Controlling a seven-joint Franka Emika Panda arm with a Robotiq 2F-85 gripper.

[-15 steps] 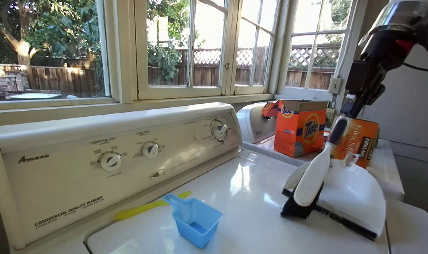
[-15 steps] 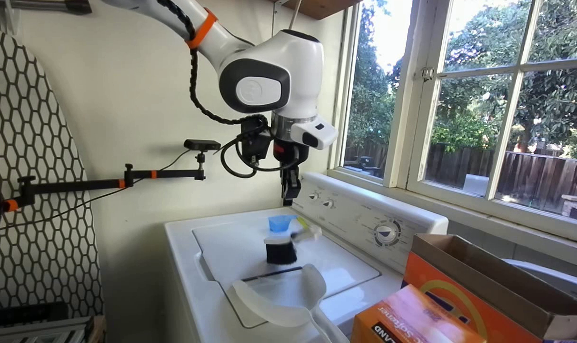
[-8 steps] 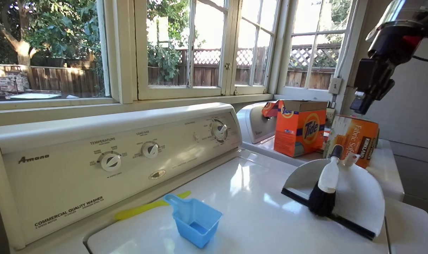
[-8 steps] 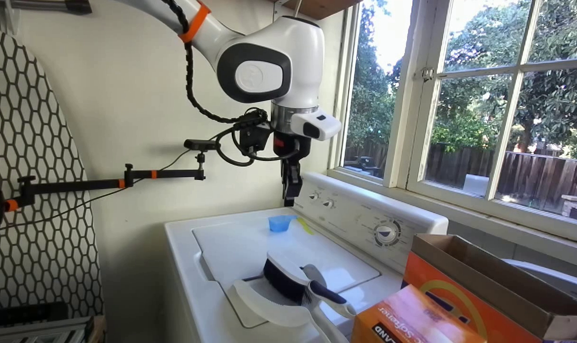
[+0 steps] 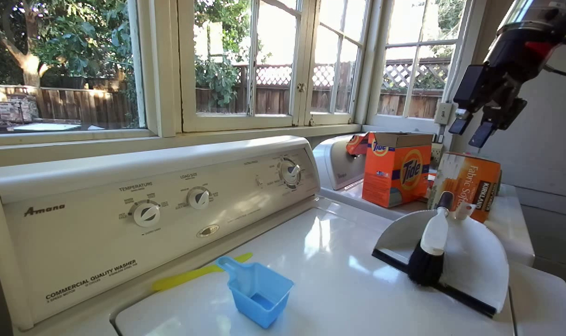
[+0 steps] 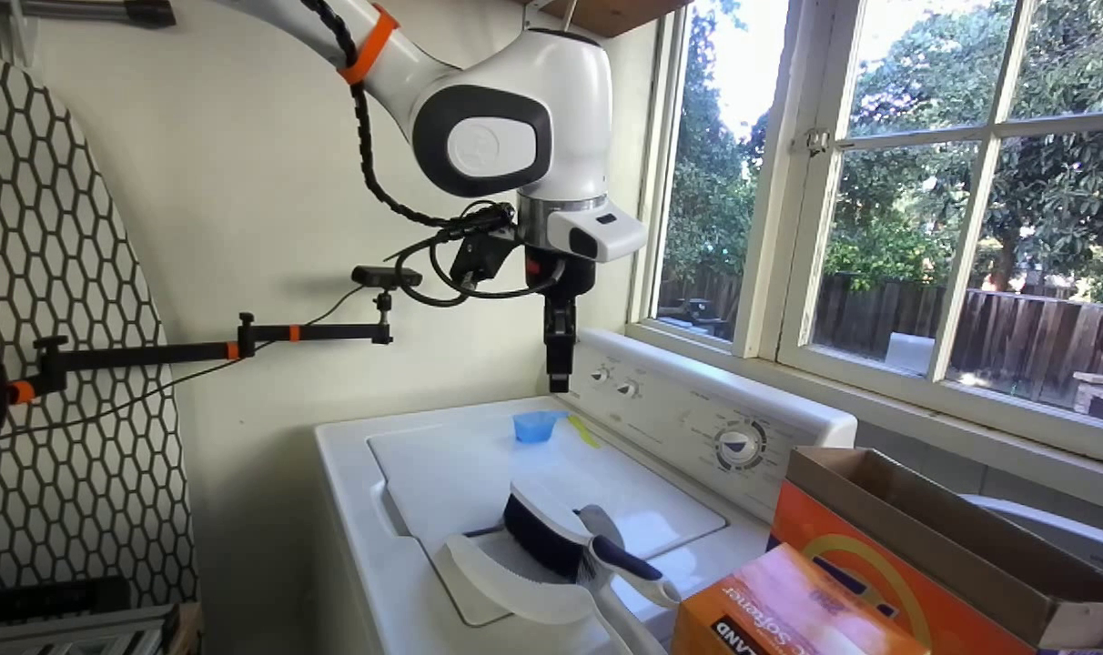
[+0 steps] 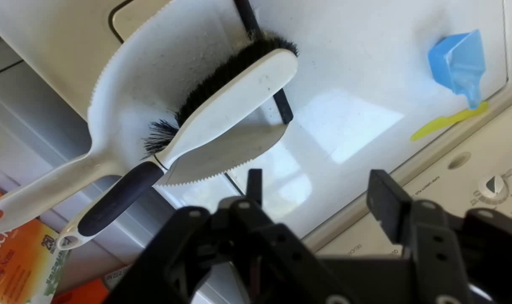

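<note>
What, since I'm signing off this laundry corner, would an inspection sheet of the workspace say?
Surface: white washer lid, glossy, reflecting light.
Job's things: brush lying across the dustpan, its handle reaching past the pan; neither is held.
Clutter: blue scoop with a yellow utensil beside it; Tide box, top open, with a fabric softener box next to it.
Tool: in the air, jaws apart, holding nothing.
Cables: black cable runs along the arm and loops near its end.
Surroundings: windows, a hexagon-patterned board, a bracket-mounted camera.
</note>
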